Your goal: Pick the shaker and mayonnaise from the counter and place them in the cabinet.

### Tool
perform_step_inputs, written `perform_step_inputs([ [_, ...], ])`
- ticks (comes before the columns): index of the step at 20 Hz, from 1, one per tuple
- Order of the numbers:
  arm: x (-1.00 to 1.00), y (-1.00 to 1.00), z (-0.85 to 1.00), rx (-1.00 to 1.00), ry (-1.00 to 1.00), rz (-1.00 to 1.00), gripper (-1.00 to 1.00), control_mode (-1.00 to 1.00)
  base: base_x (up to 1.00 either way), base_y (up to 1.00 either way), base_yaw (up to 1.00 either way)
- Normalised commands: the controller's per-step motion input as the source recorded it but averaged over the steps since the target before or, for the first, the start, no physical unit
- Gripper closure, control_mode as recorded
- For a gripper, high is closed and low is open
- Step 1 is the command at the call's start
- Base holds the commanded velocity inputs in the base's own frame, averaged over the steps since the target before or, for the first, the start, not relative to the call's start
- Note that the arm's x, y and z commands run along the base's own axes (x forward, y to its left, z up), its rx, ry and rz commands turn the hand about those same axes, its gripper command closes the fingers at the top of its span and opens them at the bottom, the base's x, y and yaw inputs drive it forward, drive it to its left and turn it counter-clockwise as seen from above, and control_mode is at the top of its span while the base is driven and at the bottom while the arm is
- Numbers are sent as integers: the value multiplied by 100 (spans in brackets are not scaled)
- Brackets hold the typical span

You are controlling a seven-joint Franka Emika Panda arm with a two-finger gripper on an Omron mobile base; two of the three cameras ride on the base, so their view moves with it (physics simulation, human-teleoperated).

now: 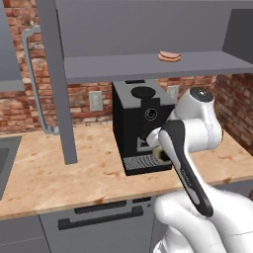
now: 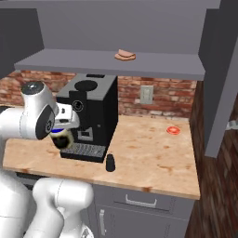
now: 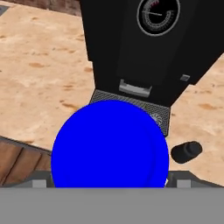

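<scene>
The mayonnaise [image 2: 62, 139], a small jar with a blue lid [image 3: 109, 146], hangs a little above the counter [image 2: 148, 153] in front of the coffee machine's left side. My gripper [image 2: 60, 134] is shut on the jar from above. From the left base the jar [image 1: 161, 155] peeks out behind my forearm. The black shaker [image 2: 110, 163] stands on the counter in front of the machine; in the hand view the shaker [image 3: 186, 151] sits just right of the lid. Above, the cabinet [image 1: 123, 66] is open, its grey shelf [image 2: 93, 62] showing.
A black coffee machine [image 1: 141, 123] stands under the shelf, close behind the jar. A pinkish slice [image 2: 125, 56] lies on the shelf. A small red disc [image 2: 173, 130] rests at the counter's right. The open cabinet door [image 1: 57, 74] hangs at the left, with a sink [image 1: 5, 158] beyond.
</scene>
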Motion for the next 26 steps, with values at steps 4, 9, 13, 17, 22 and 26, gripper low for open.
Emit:
perform_step_inputs([
  [4, -31, -7, 82, 12, 0, -14, 100, -100, 0, 0, 0],
  [9, -26, -11, 77, 8, -3, -17, 100, -100, 0, 0, 0],
  [13, -22, -5, 67, 1, -11, -14, 100, -100, 0, 0, 0],
  [17, -16, -2, 66, 0, -13, -14, 100, -100, 0, 0, 0],
  [22, -7, -1, 67, 2, -15, -11, 100, -100, 0, 0, 0],
  [26, 0, 0, 64, 5, -14, -11, 100, -100, 0, 0, 0],
])
